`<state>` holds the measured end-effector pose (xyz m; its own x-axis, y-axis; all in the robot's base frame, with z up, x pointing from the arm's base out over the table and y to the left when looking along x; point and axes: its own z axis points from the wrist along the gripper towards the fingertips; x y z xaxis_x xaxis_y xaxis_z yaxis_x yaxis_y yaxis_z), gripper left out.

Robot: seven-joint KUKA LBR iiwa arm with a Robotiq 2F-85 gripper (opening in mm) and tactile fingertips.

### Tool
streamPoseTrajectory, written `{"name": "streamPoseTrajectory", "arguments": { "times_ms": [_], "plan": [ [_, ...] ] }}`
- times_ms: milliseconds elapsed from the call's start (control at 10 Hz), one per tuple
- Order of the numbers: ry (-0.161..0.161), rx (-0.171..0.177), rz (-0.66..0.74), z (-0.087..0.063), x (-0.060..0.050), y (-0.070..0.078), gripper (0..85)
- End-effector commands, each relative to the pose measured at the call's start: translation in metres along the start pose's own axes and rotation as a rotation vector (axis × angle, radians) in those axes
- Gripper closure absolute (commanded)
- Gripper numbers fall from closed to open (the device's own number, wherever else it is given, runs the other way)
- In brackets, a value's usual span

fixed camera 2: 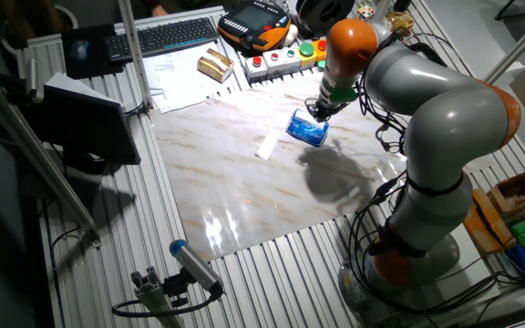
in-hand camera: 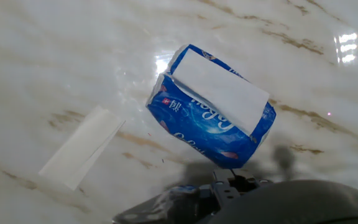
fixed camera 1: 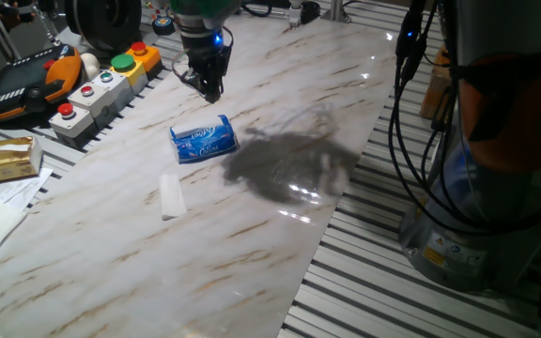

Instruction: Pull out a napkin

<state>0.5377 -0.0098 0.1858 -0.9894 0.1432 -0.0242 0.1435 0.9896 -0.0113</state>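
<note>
The blue tissue packet [fixed camera 1: 204,139] lies on the marble table [fixed camera 1: 280,94]; it also shows in the other fixed view [fixed camera 2: 307,128]. In the hand view the packet [in-hand camera: 191,127] lies with its top open, and a white napkin sheet [in-hand camera: 219,90] shows flat in the opening, still inside. My gripper [fixed camera 1: 210,92] hangs above the packet, apart from it, fingers pointing down and drawn together, empty; it also shows in the other fixed view [fixed camera 2: 318,111]. A loose folded napkin lies on the marble.
A small narrow folded white strip [fixed camera 1: 171,195] lies on the marble near the packet, also in the hand view [in-hand camera: 82,146]. Button boxes [fixed camera 1: 101,89] and a pendant [fixed camera 1: 26,84] stand beyond the table's edge. A yellow box [fixed camera 1: 7,158] lies further along that side.
</note>
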Motion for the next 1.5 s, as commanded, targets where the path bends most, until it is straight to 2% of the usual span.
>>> {"name": "streamPoseTrajectory", "arguments": {
  "times_ms": [0,200,300,500,600,700,800,900,1100,1300,1400],
  "plan": [
    [0.010,-0.010,0.024,0.000,0.000,0.000,84.3],
    [0.028,-0.017,0.164,-0.002,-0.005,-0.002,84.3],
    [0.033,0.008,0.219,-0.003,-0.011,-0.009,84.3],
    [0.070,-0.018,0.413,-0.008,-0.018,-0.021,84.3],
    [0.057,-0.018,0.524,-0.007,-0.016,-0.021,84.3],
    [0.011,0.011,0.622,-0.002,-0.011,-0.017,84.3],
    [-0.020,0.025,0.695,0.005,-0.005,-0.014,84.3],
    [-0.020,0.016,0.797,0.009,-0.002,-0.013,84.3],
    [-0.014,-0.038,0.915,0.013,-0.001,-0.015,84.3],
    [-0.056,-0.030,0.968,0.014,-0.001,-0.014,84.3],
    [-0.067,-0.021,0.981,0.016,-0.002,-0.013,84.3]
  ]
}}
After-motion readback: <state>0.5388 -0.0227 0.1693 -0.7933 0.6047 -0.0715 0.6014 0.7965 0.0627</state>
